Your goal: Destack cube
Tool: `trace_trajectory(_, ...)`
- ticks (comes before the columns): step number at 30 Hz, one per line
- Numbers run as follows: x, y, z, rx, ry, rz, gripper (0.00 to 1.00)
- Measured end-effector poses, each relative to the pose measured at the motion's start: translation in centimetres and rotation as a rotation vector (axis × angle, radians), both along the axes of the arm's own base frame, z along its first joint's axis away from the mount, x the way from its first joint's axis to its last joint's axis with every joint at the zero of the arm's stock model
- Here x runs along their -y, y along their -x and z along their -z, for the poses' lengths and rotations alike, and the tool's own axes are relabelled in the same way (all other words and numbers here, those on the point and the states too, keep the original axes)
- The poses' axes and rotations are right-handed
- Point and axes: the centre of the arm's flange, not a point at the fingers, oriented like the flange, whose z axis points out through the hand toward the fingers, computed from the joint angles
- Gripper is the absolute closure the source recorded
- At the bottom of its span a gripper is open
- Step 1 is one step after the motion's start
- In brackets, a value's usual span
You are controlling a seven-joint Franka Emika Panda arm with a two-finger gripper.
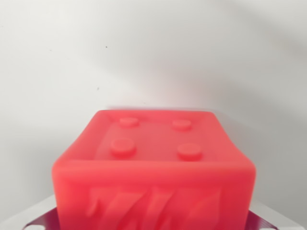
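Claw parts (153, 223) barely show as metal edges at the bottom corners; whether it grips is unclear. Between them, a red cube (153, 167) with four round studs fills the lower frame, white bench (153, 52) behind.

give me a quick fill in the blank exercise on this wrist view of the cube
1. The cube filling the lower part of the wrist view is ____ in colour.
2. Its top face carries ____ round studs.
3. The surface behind the cube is plain and ____.
4. The side face nearest the camera shows raised ____ ridges rather than a flat wall.

Missing words: red; four; white; slanted
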Motion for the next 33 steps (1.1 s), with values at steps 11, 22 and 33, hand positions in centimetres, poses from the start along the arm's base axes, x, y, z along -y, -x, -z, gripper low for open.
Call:
trace_trajectory(11,-0.03,-0.02,0.64,0.0,0.0,-0.001,1.0)
trace_trajectory(22,-0.03,-0.03,0.68,0.001,0.0,0.0,0.0)
trace_trajectory(33,-0.03,-0.04,0.68,0.001,0.0,0.0,0.0)
